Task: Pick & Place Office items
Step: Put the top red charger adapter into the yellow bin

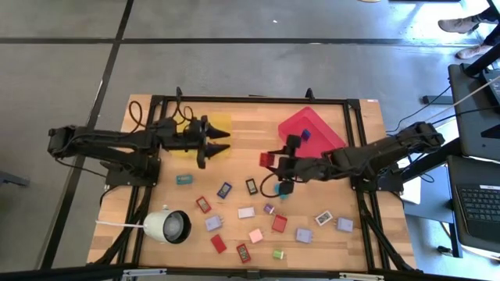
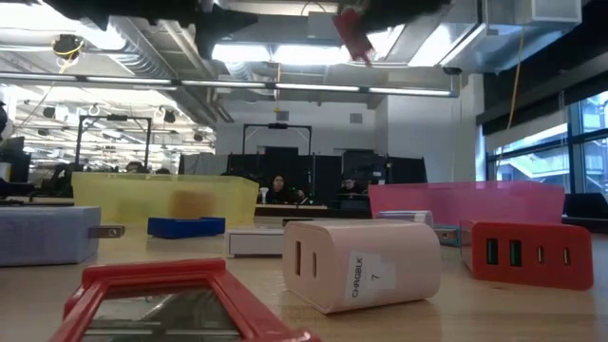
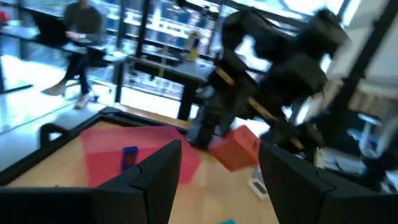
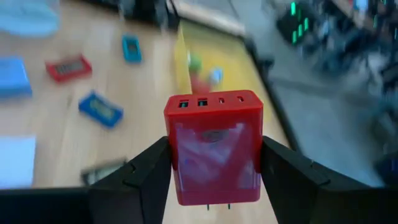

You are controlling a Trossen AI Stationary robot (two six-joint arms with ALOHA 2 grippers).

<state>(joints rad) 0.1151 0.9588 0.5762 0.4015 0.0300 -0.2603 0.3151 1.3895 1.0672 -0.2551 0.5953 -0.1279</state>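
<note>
My right gripper [image 1: 269, 161] is shut on a red block with ports on its end [image 4: 213, 146], held high above the table's middle; it also shows at the top of the low view [image 2: 353, 33]. My left gripper [image 1: 223, 140] is open and empty, level over the near edge of the yellow tray [image 1: 205, 134], pointing toward the right arm. A blue block [image 1: 305, 134] lies in the red tray [image 1: 316, 125]. Several small coloured blocks [image 1: 246, 211] lie flat on the table's near half. My right gripper pinches the red block's two long side faces [image 4: 171, 155] between its two fingers, which lie along the block. The fingers come roughly level from the table's right side. The block's port end [image 4: 211, 101] points up, and the block is lifted clear of the table.
A white round lamp-like object [image 1: 168, 226] lies at the near left. A pale block with a label [image 2: 366, 261] and a red block with ports [image 2: 527, 252] lie close to the low camera. People sit in the room beyond the table.
</note>
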